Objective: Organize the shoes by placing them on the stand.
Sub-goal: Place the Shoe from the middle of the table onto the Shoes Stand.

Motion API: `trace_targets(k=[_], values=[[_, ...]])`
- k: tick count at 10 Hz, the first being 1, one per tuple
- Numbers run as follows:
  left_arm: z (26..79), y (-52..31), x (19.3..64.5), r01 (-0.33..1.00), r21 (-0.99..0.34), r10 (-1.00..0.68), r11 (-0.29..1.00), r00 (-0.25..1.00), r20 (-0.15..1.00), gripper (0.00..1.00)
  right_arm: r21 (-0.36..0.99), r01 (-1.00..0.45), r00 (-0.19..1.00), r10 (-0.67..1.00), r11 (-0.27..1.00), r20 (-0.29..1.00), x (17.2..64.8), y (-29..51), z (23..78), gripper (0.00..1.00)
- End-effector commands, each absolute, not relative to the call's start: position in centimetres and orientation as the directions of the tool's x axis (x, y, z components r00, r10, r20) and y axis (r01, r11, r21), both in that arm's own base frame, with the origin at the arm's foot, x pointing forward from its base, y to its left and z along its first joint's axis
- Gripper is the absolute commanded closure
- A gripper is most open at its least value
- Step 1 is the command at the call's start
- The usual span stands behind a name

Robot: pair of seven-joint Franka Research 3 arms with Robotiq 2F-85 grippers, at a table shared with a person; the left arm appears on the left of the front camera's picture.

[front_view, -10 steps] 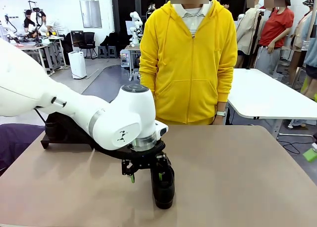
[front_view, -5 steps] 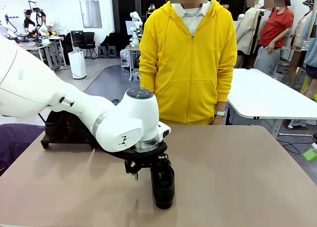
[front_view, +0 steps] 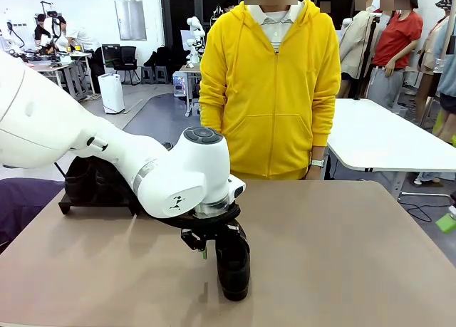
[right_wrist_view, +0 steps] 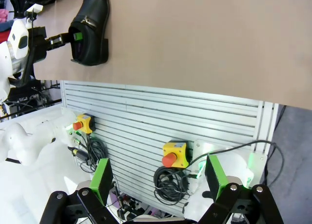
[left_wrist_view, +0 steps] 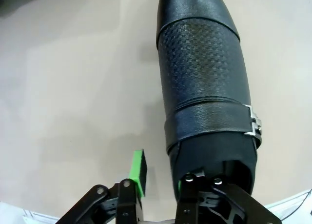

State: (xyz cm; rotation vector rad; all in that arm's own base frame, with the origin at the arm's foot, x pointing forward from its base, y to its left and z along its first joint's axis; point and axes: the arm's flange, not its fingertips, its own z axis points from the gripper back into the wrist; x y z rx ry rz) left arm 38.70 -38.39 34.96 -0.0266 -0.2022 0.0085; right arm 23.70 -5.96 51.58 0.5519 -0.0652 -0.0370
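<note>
- The stand (front_view: 71,202) is mostly hidden behind the left arm.
- Shoes on it (front_view: 84,183) are perhaps two; too obscured to count.

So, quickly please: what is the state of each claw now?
Left claw: open, one finger inside the shoe opening and one outside, not yet closed on it.
Right claw: open, holding nothing.

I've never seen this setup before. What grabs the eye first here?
The big white left arm sweeping across the table, its left gripper straddling the collar of a black shoe standing mid-table, one finger inside. Behind it stands a person in a bright yellow hoodie.
</note>
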Motion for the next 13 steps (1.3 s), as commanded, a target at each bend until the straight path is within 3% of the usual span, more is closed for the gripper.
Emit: trace_targets(k=[1,4,7,10,13], values=[[34.9,-38.7,38.9,-0.022,0.004,0.021,1.000,0.974,0.228,1.00,0.544,-0.007,0.997,-0.035,0.839,0.067,23.7,-6.0,51.7,0.00],[36.0,-38.7,38.8,0.019,-0.024,-0.012,1.000,0.969,0.247,1.00,0.544,-0.007,0.997,-0.035,0.839,0.067,23.7,-6.0,51.7,0.00],[41.6,-38.9,37.5,0.178,-0.116,-0.134,0.977,0.940,0.314,1.00,0.544,-0.007,0.997,-0.035,0.839,0.067,23.7,-6.0,51.7,0.00],[49.6,-35.2,35.3,0.240,-0.054,-0.172,0.969,0.816,0.552,1.00,0.544,-0.007,0.997,-0.035,0.839,0.067,23.7,-6.0,51.7,0.00],[51.5,-30.1,33.6,0.183,0.011,-0.138,0.983,0.697,0.703,1.00,0.544,-0.007,0.997,-0.035,0.839,0.067,23.7,-6.0,51.7,0.00]])
